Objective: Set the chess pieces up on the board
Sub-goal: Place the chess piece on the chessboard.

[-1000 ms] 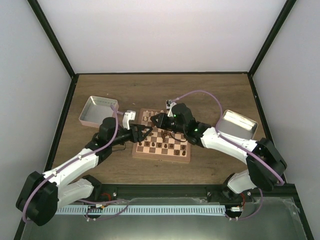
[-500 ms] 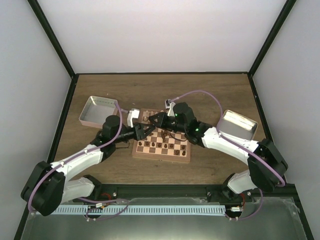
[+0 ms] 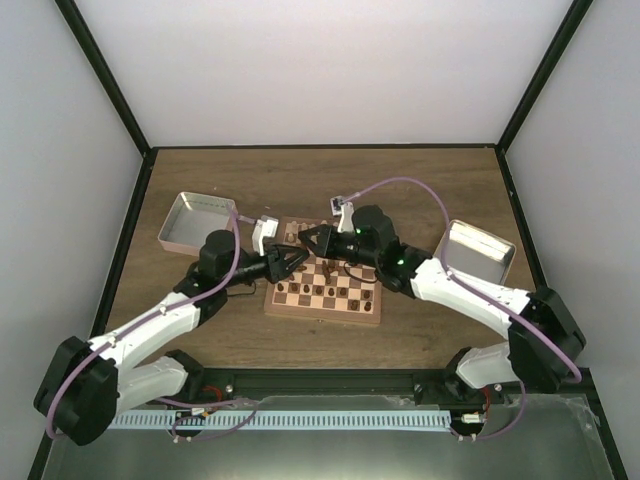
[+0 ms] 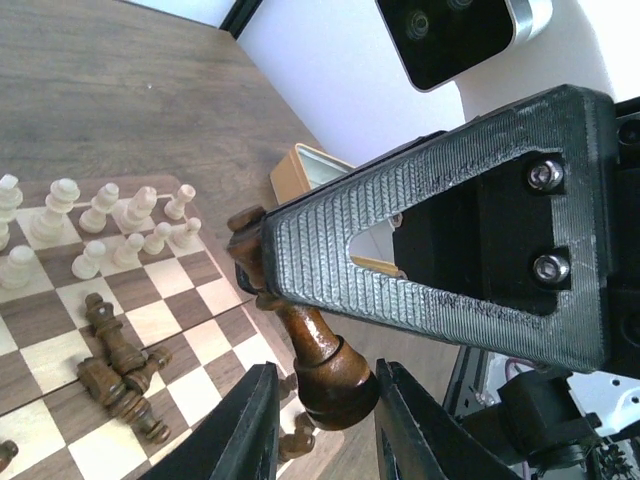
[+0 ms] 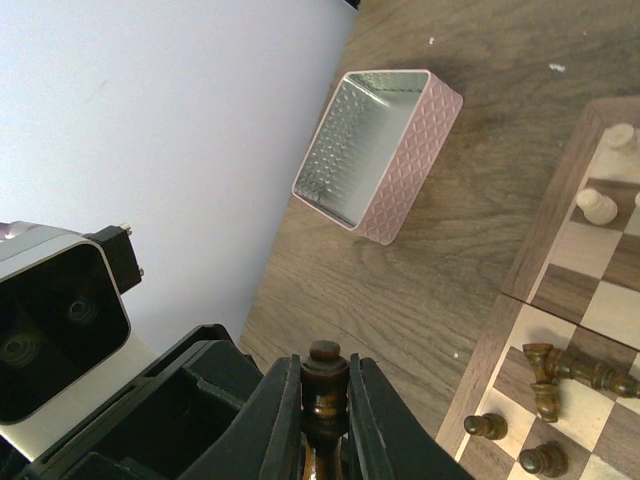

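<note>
From above, your left fingers (image 3: pixel 283 263) and right fingers (image 3: pixel 318 241) meet tip to tip over the upper left part of the chessboard (image 3: pixel 322 318). The board lies mid-frame on the brown wooden desk (image 3: pixel 320 180). What sits between the fingers is too small to make out here. A pink tray (image 3: pixel 205 198) lies off the board's upper left and a silver tray (image 3: pixel 470 228) off its right, both apart from it. White walls and black frame posts shut in three sides, so you have little room to swing wide.

In the left wrist view a dark chessman (image 4: pixel 330 375) hangs in the air at centre. Its upper half is clamped by the grey ribbed right finger, and its round base sits between your two black left fingers at the bottom edge. Those are drawn in close around the base, but you cannot tell whether they press on it. This reads as a hand-over, so get a square, firm hold on the base before the other side lets go. A rounded foot will likely twist out of a light pinch. Pale chessmen (image 4: pixel 100 215) stand in rows at upper left, and toppled dark chessmen (image 4: pixel 120 370) lie at lower left.

In the right wrist view your right fingers are clamped tight on the chessman, its knob showing between them at bottom centre. Stay over the board, so a slip lands there and not on the desk.
</note>
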### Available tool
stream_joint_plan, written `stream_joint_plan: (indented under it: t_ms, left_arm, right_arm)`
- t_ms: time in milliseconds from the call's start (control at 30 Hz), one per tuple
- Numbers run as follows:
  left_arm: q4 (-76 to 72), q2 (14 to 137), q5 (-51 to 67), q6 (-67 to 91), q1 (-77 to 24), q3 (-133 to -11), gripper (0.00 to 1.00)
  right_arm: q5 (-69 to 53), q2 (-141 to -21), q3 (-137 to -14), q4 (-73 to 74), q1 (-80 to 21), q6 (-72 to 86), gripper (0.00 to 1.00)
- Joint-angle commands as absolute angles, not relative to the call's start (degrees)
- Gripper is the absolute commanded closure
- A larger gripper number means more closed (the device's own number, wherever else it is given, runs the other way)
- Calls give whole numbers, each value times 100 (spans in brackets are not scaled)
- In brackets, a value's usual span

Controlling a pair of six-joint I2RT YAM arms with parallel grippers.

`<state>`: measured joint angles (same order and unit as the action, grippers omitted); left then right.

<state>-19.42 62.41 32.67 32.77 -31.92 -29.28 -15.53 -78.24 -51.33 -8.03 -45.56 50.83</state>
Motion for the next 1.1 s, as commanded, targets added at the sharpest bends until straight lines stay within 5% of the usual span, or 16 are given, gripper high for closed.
stream_joint_plan:
  t_ms: [0,400,600,800,1067]
  left_arm:
    - [-1719,6179,2914,3052,-3111,-3036,74]
    - [-1595,5962,3480,2235,-3111,-3158,91]
    - [-825,6051,3650,1662,-3107,-3503,93]
    - [570,6400,3605,799,-3111,-4314,93]
    - [684,6398,3900,395,-3150,-4353,94]
  right_arm:
    - [-1717,-7438,-5072,-757,-4544,4679,88]
    - [-2082,-7090,-5098,-539,-4544,4317,86]
    - [-2214,-7039,-5233,-341,-4544,4221,71]
    - [-1461,-7224,-6162,1619,-4537,3670,51]
    - [-1488,-7118,-6490,2306,-4302,3427,47]
